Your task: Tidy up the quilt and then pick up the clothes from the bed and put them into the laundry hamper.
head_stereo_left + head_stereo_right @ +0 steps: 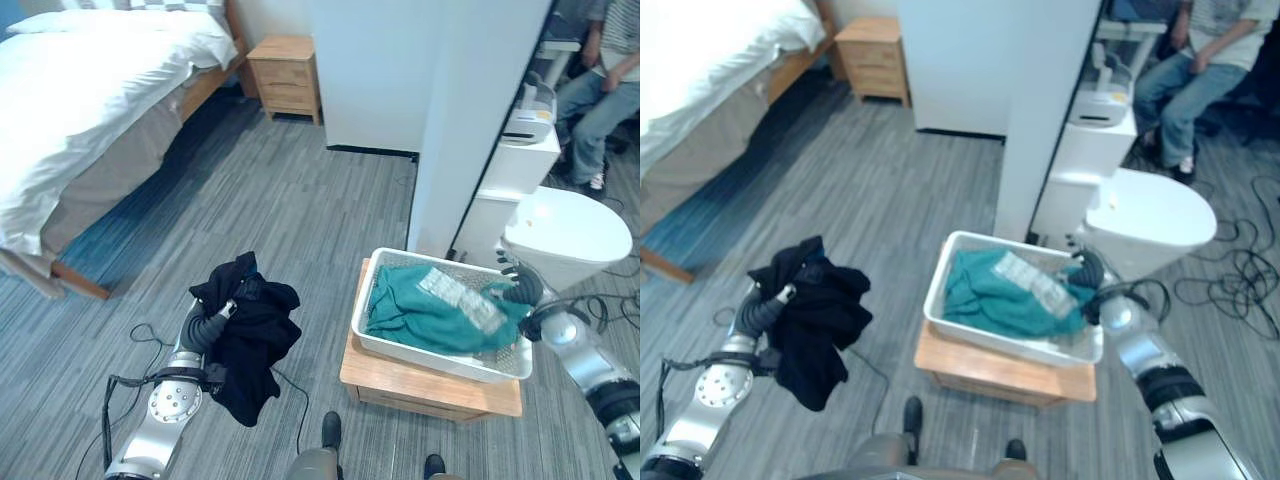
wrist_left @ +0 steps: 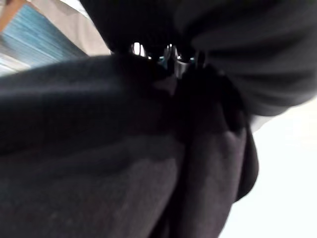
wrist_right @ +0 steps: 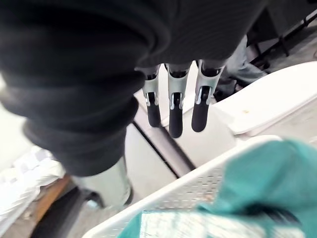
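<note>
- Room: grey plank floor (image 1: 300, 210); bed (image 1: 90, 90) with a white quilt (image 1: 70, 70) at far left, wooden nightstand (image 1: 287, 72) by its head, white partition (image 1: 470, 110) in the middle.
- A seated person (image 1: 605, 90) shows at far right, behind a white toilet (image 1: 567, 235).
- White hamper (image 1: 385, 345) sits on a low wooden stand (image 1: 400, 385), just in front of the partition.
- Teal garment (image 1: 430, 315) lies inside the hamper, a paler patterned patch on top of it.
- Left hand (image 1: 205, 325) is raised over the floor, left of the hamper and well apart from it.
- Black garment (image 1: 250, 330) is bunched over the left hand and hangs below it; fingers are buried in the cloth, gripping it.
- In the left wrist view, black cloth (image 2: 148, 148) covers the fingers.
- Right hand (image 1: 520, 285) is at the hamper's far right corner, beside the teal garment.
- In the right wrist view its fingers (image 3: 173, 111) hang straight and loose above the hamper rim (image 3: 188, 186), holding nothing.
</note>
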